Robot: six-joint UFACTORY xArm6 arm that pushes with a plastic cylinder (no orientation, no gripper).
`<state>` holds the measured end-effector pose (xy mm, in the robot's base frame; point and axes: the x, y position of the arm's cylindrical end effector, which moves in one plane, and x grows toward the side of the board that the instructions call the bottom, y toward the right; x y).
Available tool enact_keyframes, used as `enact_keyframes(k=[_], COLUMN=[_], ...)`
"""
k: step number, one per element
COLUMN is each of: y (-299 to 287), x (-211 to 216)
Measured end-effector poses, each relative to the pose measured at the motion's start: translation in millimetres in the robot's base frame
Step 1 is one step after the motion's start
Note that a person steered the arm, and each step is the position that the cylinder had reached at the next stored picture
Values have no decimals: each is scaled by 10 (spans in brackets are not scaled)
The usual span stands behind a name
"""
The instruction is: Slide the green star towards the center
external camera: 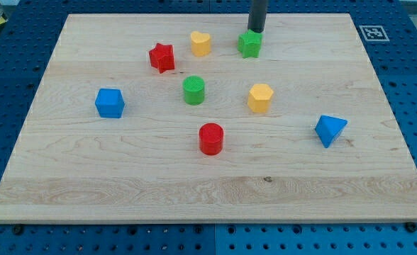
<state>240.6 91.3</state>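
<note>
Green star sits near the tabletop's top edge, touching our tip just above it; we see the end effector

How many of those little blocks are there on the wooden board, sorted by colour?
Red: 2, the red star and the red cylinder
Yellow: 2, the yellow heart and the yellow hexagon
Green: 2, the green star and the green cylinder
Blue: 2, the blue cube and the blue triangle
Total: 8

My tip sits just above the green star, towards the view's top.
</note>
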Motion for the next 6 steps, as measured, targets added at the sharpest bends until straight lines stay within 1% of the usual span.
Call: enact_keyframes(k=[3, 5, 6], y=[-258, -257, -136], x=[161, 315, 392])
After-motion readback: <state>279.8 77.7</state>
